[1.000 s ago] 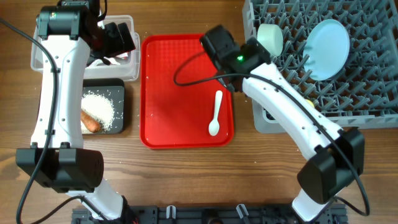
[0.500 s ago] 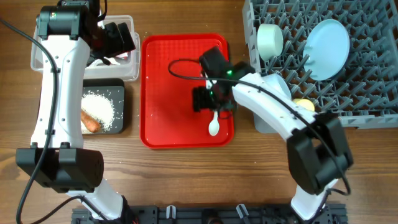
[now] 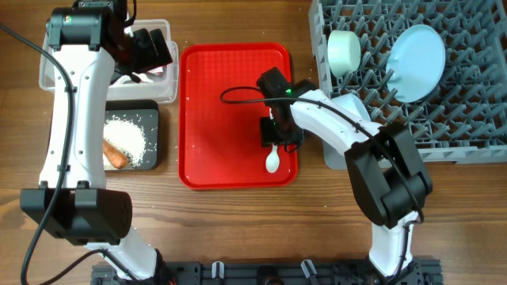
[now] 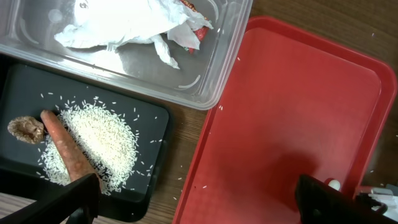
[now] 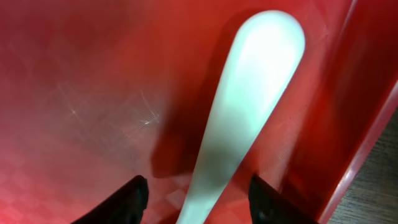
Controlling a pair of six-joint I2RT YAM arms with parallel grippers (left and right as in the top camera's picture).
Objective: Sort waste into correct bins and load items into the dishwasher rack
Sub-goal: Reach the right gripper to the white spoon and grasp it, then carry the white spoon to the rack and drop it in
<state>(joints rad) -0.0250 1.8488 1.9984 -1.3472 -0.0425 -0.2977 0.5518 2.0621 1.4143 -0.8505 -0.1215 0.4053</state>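
White plastic spoon (image 5: 239, 115), flat on red tray (image 3: 222, 95) near its right rim, handle between the parted, unclamped fingers of the right gripper (image 5: 198, 186); left gripper (image 4: 199, 208), spread wide and empty, over clear tub (image 4: 124, 68) left of that tray.

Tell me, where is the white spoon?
In the overhead view, the white spoon lies in the red tray's bottom-right corner, under the open right gripper.

Brown wood-grain table (image 3: 238, 229) under soft, even light
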